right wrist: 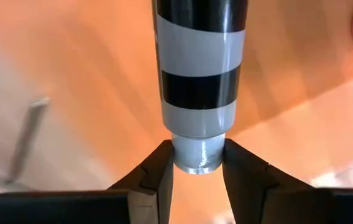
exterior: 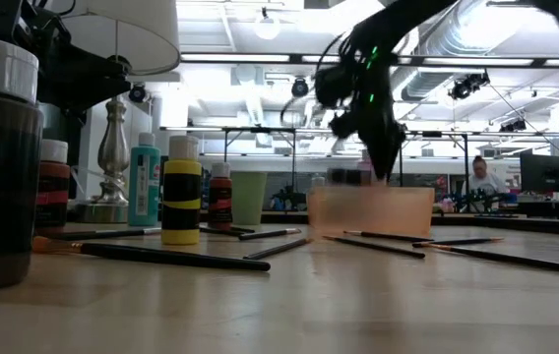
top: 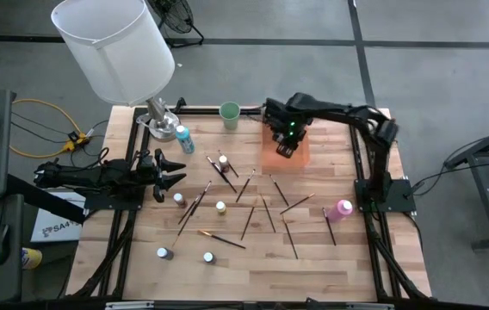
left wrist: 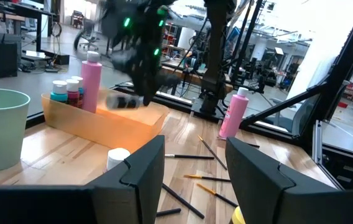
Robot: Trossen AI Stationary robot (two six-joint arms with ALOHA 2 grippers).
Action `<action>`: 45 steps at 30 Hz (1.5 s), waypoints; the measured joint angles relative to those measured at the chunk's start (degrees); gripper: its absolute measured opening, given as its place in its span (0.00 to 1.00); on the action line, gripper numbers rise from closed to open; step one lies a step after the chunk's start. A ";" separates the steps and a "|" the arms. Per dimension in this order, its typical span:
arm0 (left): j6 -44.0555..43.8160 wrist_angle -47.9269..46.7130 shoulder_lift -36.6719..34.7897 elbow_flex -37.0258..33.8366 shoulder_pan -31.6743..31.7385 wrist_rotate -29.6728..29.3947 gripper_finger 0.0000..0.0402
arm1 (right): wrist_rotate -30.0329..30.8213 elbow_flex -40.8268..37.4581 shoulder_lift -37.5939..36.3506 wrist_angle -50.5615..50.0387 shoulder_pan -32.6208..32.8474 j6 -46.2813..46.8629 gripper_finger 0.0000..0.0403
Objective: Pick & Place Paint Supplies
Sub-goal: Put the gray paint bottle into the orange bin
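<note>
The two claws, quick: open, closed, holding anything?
Left gripper: open, empty, waiting at the table's left side.
Right gripper: shut on a black-and-grey bottle by its cap, over the orange bin.

The left gripper point(top: 178, 170) hovers open near the table's left edge; the right gripper point(top: 286, 145) is clamped shut toward the far edge.

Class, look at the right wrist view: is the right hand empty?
No. The right hand pinches the pale cap of a black-and-grey banded bottle over the orange tray.

Right gripper point(top: 284, 148) over the bin point(top: 300, 155) — brushes point(top: 253, 209) scattered before it
</note>
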 joint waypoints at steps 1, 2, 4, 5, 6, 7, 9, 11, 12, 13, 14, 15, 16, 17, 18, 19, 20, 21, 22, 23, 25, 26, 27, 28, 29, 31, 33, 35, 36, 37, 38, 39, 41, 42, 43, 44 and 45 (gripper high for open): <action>0.00 -0.02 0.02 0.00 0.00 0.02 0.42 | -2.51 0.00 -1.63 -0.01 -0.27 -0.32 0.26; 0.00 -0.01 0.01 0.00 -0.02 0.01 0.42 | -5.18 0.03 -3.01 0.08 -0.46 -0.88 0.26; 0.00 -0.02 0.01 0.00 0.00 0.00 0.42 | -10.54 0.04 -5.41 0.27 -0.77 -1.79 0.26; 0.00 -0.01 0.02 0.00 -0.02 0.00 0.42 | -12.88 0.04 -6.21 0.70 -0.95 -2.51 0.26; 0.00 0.00 0.01 0.00 0.00 -0.01 0.42 | -15.13 0.04 -6.99 1.07 -1.09 -3.29 0.26; 0.00 0.02 0.01 0.00 -0.01 -0.21 0.42 | -16.90 0.04 -7.56 1.43 -1.28 -3.84 0.26; 0.01 0.09 0.00 0.00 -0.01 -0.58 0.42 | -18.89 0.04 -8.25 2.49 -1.47 -3.89 0.26; -0.14 0.50 0.02 0.42 0.00 -0.63 0.42 | -19.17 0.04 -8.36 2.88 -1.54 -3.17 0.26; -0.20 0.50 0.00 0.72 0.00 -0.50 0.42 | -19.09 0.04 -8.35 2.86 -1.54 -2.77 0.26; -0.22 0.46 0.00 0.96 0.00 -0.20 0.42 | -19.17 0.04 -8.32 2.84 -1.54 -2.61 0.26; -0.22 0.43 0.00 1.13 -0.01 -0.15 0.42 | -19.26 0.04 -8.32 2.88 -1.53 -2.53 0.26; -0.22 0.48 0.02 1.26 0.00 -0.15 0.42 | -19.34 0.04 -8.32 2.96 -1.42 -2.50 0.26; -0.21 0.96 0.01 1.28 0.00 -0.13 0.42 | -19.33 0.04 -8.34 2.95 -1.23 -2.42 0.26; -0.26 2.17 0.02 1.29 0.00 -0.13 0.42 | -19.31 0.04 -8.34 2.88 -1.17 -2.32 0.26; -0.60 3.67 0.02 1.29 -0.02 -0.12 0.42 | -19.35 0.04 -8.34 2.84 -1.11 -2.30 0.26; -1.52 5.48 0.02 1.31 -0.02 -0.11 0.42 | -19.44 0.04 -8.32 2.74 -1.06 -2.26 0.26; -3.24 7.20 0.00 1.33 -0.02 -0.11 0.42 | -19.68 0.04 -8.32 2.62 -1.06 -1.92 0.26; -5.11 8.25 0.00 1.36 -0.02 -0.11 0.42 | -19.91 0.04 -8.34 2.60 -1.06 -1.45 0.26; -6.41 8.77 -0.02 1.36 -0.02 -0.09 0.42 | -20.08 0.04 -8.45 2.64 -1.06 -1.26 0.26; -7.35 9.12 -0.02 1.37 -0.02 -0.09 0.42 | -20.17 0.04 -8.52 2.69 -1.06 -1.24 0.26; -8.78 9.46 0.00 1.40 -0.02 -0.09 0.42 | -20.38 0.04 -8.54 2.92 -1.07 -1.22 0.26; -9.20 9.46 0.00 1.40 -0.02 -0.09 0.42 | -20.43 0.04 -8.54 2.95 -1.08 -1.22 0.26; -9.38 9.50 0.00 1.41 -0.02 -0.09 0.42 | -20.50 0.04 -8.54 2.90 -1.08 -1.25 0.26; -9.42 9.72 0.00 1.42 -0.02 -0.35 0.42 | -20.58 0.04 -8.54 2.90 -1.07 -1.29 0.26; -9.90 10.35 0.03 1.42 -0.02 -1.94 0.42 | -20.79 0.04 -8.54 2.97 -1.06 -1.41 0.26; -13.14 10.59 0.63 1.79 0.00 -7.58 0.42 | -21.39 0.04 -8.54 3.40 -1.08 -1.97 0.26; -13.90 10.64 3.75 2.30 0.07 -9.51 0.42 | -23.39 0.04 -8.54 4.34 -1.07 -2.72 0.26; -13.94 9.94 8.50 3.14 0.00 -9.49 0.42 | -26.05 0.04 -8.54 6.05 -1.08 -2.70 0.26; -13.94 9.93 11.55 4.11 0.00 -9.29 0.42 | -27.75 0.04 -8.54 6.93 -1.08 -2.54 0.26; -13.65 10.60 14.89 5.47 0.00 -9.05 0.42 | -29.57 0.04 -8.56 7.70 -1.08 -2.31 0.26; -12.75 11.39 18.36 7.13 0.00 -8.94 0.42 | -31.81 0.04 -8.56 8.28 -1.08 -1.84 0.26; -10.87 12.27 22.04 8.96 0.00 -9.15 0.42 | -34.03 0.04 -8.56 8.76 -1.08 -1.10 0.26; -4.79 13.56 29.76 13.28 0.00 -10.16 0.42 | -38.20 0.04 -8.56 9.48 -1.07 0.56 0.26; -1.30 13.64 33.97 16.23 0.01 -10.89 0.42 | -40.60 0.04 -8.56 9.56 -1.07 1.66 0.26; 2.61 13.39 38.01 19.29 0.02 -12.20 0.42 | -43.15 0.04 -8.53 9.56 -1.07 2.78 0.26; 6.90 12.71 42.03 22.35 0.02 -13.69 0.42 | -46.14 0.04 -8.45 9.55 -1.08 3.86 0.27; 11.30 11.74 45.75 25.56 0.04 -15.04 0.42 | -49.50 0.04 -8.43 9.54 -1.09 4.75 0.28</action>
